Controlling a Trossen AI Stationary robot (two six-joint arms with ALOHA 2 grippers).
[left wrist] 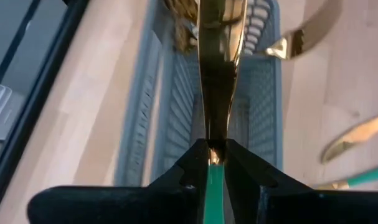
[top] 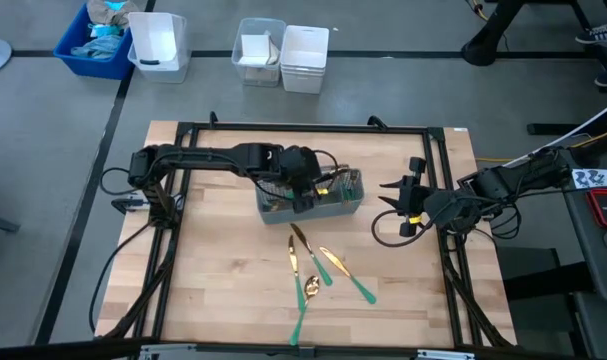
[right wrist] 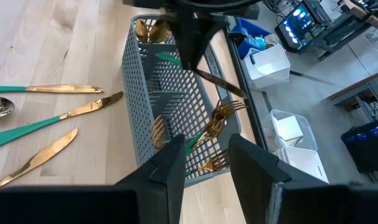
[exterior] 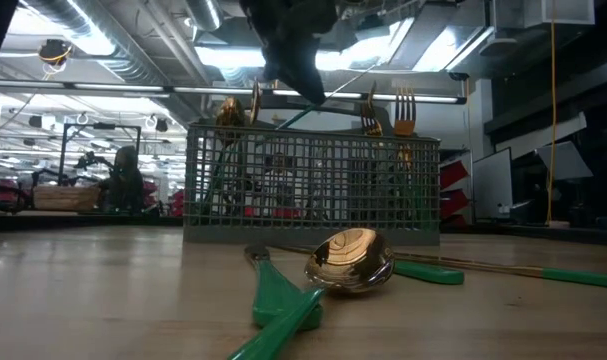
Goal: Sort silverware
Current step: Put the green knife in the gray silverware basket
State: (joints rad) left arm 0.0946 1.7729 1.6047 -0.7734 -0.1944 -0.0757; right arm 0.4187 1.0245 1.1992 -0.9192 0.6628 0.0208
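Note:
The grey mesh caddy (top: 335,206) stands mid-table, with gold forks (right wrist: 221,117) upright in its right-hand end (exterior: 404,108) and more gold heads at the other end (right wrist: 152,30). My left gripper (top: 305,190) hovers over the caddy (left wrist: 176,112), shut on one teal-handled piece of silverware. Three knives (right wrist: 83,111) and a spoon (exterior: 349,260) lie flat on the wood (top: 318,268) near the caddy's front. My right gripper (top: 395,205) waits open to the caddy's right, its fingers (right wrist: 170,165) pointing at the caddy (right wrist: 170,106). My left gripper (left wrist: 215,163) pinches the piece between its two fingertips where the teal handle meets the gold stem (left wrist: 216,146). The fingers come from above, pointing down. The gold head (left wrist: 220,37) reaches forward over the caddy's compartments. The piece is lifted clear of the table and tilted (right wrist: 223,81).
Black frame rails (top: 283,128) run round the tabletop. White and blue bins (top: 158,45) sit on the floor past the far edge. Bare wood lies left of the caddy (top: 218,260) and along the near edge.

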